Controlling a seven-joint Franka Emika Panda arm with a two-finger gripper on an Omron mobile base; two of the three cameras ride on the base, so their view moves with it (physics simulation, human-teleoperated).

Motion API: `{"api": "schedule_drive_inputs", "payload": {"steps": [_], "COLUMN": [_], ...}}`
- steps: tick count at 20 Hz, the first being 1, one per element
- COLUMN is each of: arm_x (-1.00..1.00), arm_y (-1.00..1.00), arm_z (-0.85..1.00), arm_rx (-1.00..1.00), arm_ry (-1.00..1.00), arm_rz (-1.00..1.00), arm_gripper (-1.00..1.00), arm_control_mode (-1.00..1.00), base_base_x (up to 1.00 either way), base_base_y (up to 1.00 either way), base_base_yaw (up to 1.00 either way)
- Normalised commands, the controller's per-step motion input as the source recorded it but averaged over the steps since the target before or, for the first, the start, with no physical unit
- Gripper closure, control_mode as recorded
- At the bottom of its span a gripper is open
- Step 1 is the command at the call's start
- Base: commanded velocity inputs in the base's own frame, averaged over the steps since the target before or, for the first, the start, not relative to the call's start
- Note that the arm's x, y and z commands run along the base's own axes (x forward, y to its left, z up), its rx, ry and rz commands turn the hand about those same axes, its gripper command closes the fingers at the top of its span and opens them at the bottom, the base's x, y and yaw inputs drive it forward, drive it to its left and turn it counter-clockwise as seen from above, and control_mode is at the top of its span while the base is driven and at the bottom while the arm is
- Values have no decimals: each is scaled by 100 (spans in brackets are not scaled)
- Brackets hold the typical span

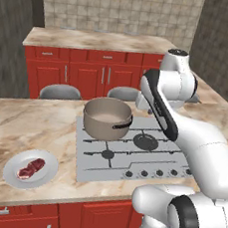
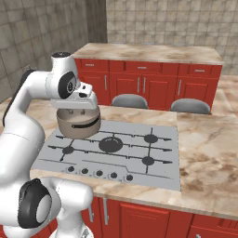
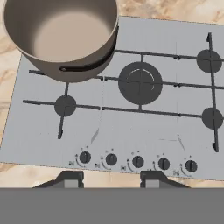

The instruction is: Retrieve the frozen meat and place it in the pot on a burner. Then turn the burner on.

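Note:
The frozen meat (image 1: 31, 168), a red marbled slab, lies on a white plate (image 1: 51, 165) on the counter, left of the stove. The pot (image 1: 107, 117) (image 2: 79, 126) (image 3: 61, 35) stands on the stove's back left burner, its pale inside empty and its dark handle toward the front. My gripper (image 3: 111, 179) hangs above the stove's front edge, looking down on it. Its fingertips (image 3: 70, 178) stand wide apart with nothing between them, so it is open. In the right base view the hand (image 2: 78, 100) sits just in front of and above the pot.
A row of several knobs (image 3: 138, 161) (image 1: 152, 173) runs along the front of the grey cooktop (image 3: 175, 127). The other burners are bare. Three grey stools (image 1: 61, 91) stand behind the island. Red cabinets (image 2: 144, 83) line the back counter.

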Motion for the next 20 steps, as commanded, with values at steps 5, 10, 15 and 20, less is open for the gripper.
{"api": "schedule_drive_inputs", "payload": {"steps": [5, 10, 15, 20], "arm_x": [-3, 10, 7, -19], "arm_y": [4, 76, 75, 61], "arm_z": [-2, -31, -36, -36], "arm_rx": [0, 2, 11, 17], "arm_ry": [1, 0, 2, 2], "arm_rz": [0, -28, -54, -57], "arm_gripper": [-100, -100, -100, -100], "arm_control_mode": [-100, -100, -100, -100], "base_base_x": [0, 0, 0, 0], "base_base_y": [0, 0, 0, 0], "base_base_yaw": [0, 0, 0, 0]}}
